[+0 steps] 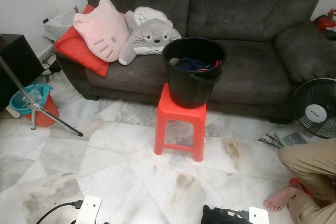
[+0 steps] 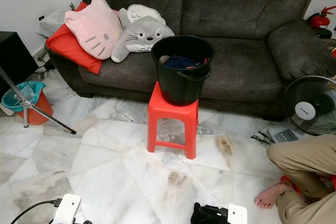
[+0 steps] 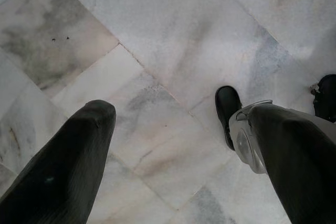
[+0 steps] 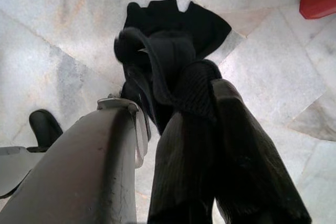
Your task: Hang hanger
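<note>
My right gripper (image 4: 202, 95) hangs low over the marble floor, shut on a piece of black cloth (image 4: 144, 51). A curved fold of it sticks out past the fingertips, and black cloth (image 4: 178, 17) bunches behind it. In the eye views that dark bundle (image 1: 220, 216) sits at the bottom edge beside the right wrist. My left gripper (image 3: 176, 114) points down at bare floor, open with nothing between its fingers. A black bucket (image 1: 193, 72) holding blue clothing and something red stands on a red plastic stool (image 1: 180, 124) straight ahead.
A dark grey sofa (image 1: 247, 35) with pink, red and grey cushions (image 1: 102, 30) stands behind the stool. A seated person's leg and bare foot (image 1: 281, 198) and a floor fan (image 1: 316, 107) are on the right. On the left are a tripod leg (image 1: 47, 114) and a teal-lined orange bin (image 1: 31, 100).
</note>
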Robot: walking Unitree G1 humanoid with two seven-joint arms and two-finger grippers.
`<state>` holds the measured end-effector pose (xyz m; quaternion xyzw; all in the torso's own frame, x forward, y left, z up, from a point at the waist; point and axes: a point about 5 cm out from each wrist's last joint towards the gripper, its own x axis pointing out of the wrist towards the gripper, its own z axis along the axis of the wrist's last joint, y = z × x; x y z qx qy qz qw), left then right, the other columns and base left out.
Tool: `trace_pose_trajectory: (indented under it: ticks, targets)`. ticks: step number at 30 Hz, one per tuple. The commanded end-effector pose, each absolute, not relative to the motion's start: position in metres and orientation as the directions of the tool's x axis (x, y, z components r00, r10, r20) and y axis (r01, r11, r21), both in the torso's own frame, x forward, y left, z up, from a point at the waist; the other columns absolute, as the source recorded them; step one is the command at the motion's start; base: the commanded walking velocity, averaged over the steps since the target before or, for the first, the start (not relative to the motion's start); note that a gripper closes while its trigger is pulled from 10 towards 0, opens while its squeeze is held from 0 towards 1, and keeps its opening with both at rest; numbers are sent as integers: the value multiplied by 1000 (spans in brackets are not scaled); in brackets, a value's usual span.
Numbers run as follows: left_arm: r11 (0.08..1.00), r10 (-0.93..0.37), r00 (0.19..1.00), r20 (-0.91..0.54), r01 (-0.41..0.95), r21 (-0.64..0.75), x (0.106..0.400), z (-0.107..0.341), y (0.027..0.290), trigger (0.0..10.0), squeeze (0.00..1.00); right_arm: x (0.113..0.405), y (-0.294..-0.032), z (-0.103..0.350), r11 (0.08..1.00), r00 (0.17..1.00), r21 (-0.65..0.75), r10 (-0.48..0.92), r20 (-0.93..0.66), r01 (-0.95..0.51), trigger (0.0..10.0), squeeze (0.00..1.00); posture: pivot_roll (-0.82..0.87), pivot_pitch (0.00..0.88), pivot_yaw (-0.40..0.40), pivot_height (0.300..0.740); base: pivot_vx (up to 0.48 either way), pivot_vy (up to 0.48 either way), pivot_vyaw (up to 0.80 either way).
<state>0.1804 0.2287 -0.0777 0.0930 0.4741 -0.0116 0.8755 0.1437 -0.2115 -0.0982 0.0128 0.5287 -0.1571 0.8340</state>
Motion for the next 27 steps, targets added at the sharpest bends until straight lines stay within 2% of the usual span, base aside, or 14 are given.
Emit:
trace_pose_trajectory:
  ticks: [1, 12, 15, 27]
  targets:
    - [979, 82, 531, -843, 118, 169, 178, -78, 233, 10000, 0, 146, -210, -97, 951, 397, -148, -251, -883, 272, 10000, 0, 25, 0, 19, 732, 0, 0, 0]
    - [979, 81, 532, -843, 117, 168, 177, -78, 233, 10000, 0, 147, -210, -97, 944, 421, -126, -253, -871, 306, 10000, 0, 27, 0, 18, 732, 0, 0, 0]
    - [979, 81, 532, -843, 117, 168, 177, -78, 233, 10000, 0, 149, -211, -96, 955, 431, -147, -250, -867, 257, 10000, 0, 27, 0, 18, 732, 0, 0, 0]
    - [978, 80, 531, -843, 120, 168, 177, -79, 233, 10000, 0, 149, -212, -96, 960, 437, -159, -249, -865, 231, 10000, 0, 24, 0, 19, 732, 0, 0, 800]
